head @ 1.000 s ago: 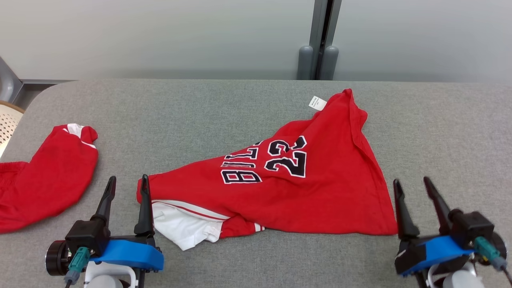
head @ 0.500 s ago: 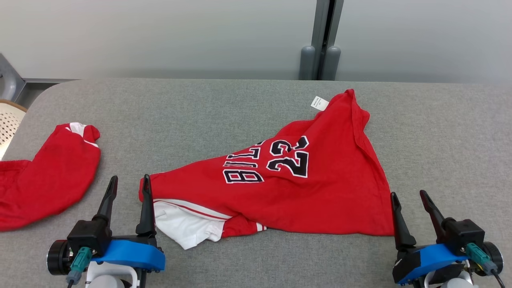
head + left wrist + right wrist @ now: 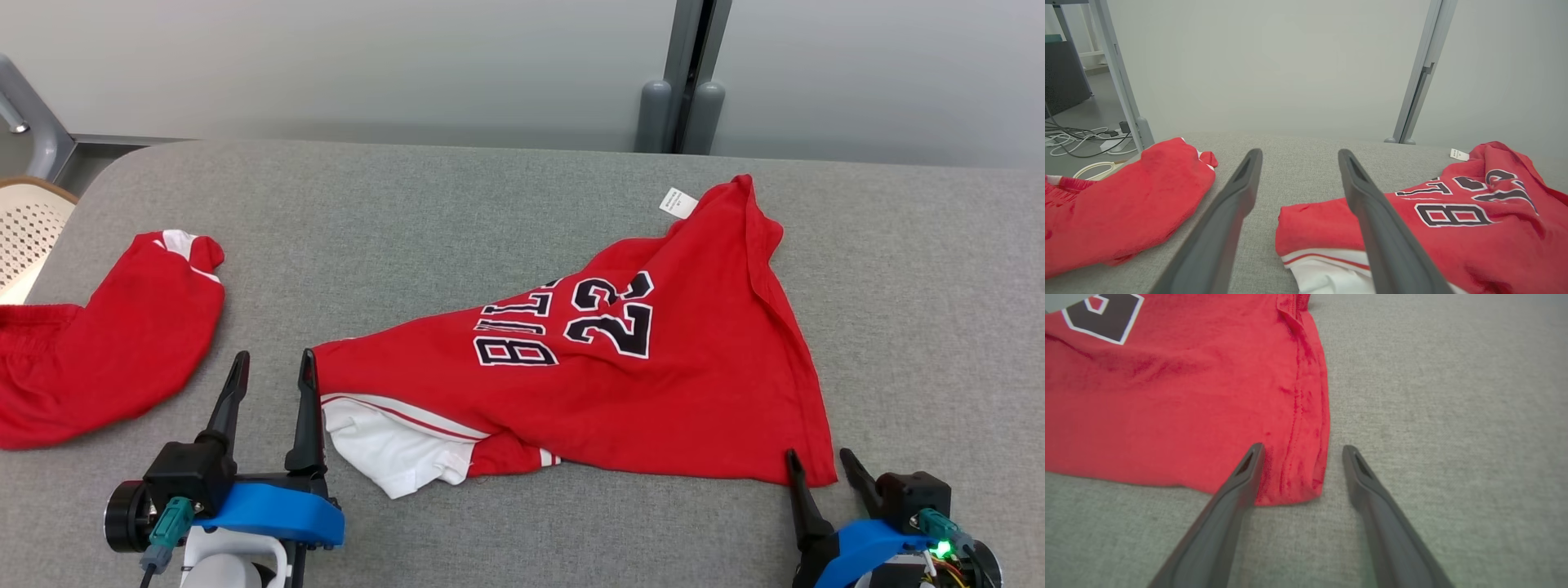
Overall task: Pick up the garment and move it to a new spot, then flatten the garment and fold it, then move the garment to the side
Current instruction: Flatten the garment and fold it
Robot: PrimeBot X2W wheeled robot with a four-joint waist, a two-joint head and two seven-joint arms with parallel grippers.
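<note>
The garment [image 3: 612, 384] is a red jersey with black and white lettering, lying rumpled in a rough triangle on the grey table [image 3: 490, 204]. White fabric [image 3: 392, 453] shows at its near left end and a small white tag [image 3: 678, 202] at its far tip. My left gripper [image 3: 273, 359] stands open just left of the jersey's left corner, its right finger well above the table; in the left wrist view that gripper [image 3: 1299, 154] frames the corner [image 3: 1314, 228]. My right gripper [image 3: 816, 454] is open at the near right corner, and the right wrist view [image 3: 1303, 448] shows the hem [image 3: 1298, 469] between its fingers.
A second red garment [image 3: 106, 359] lies at the table's left end, also seen in the left wrist view [image 3: 1135, 204]. A pale perforated chair [image 3: 28, 237] stands beyond the left edge. A grey post [image 3: 686, 82] rises behind the table. Cables [image 3: 1081, 139] lie on the floor.
The head camera has shifted, sliding the whole picture right. My right gripper has moved down, its tips now at the jersey's near right corner. The left gripper holds its place.
</note>
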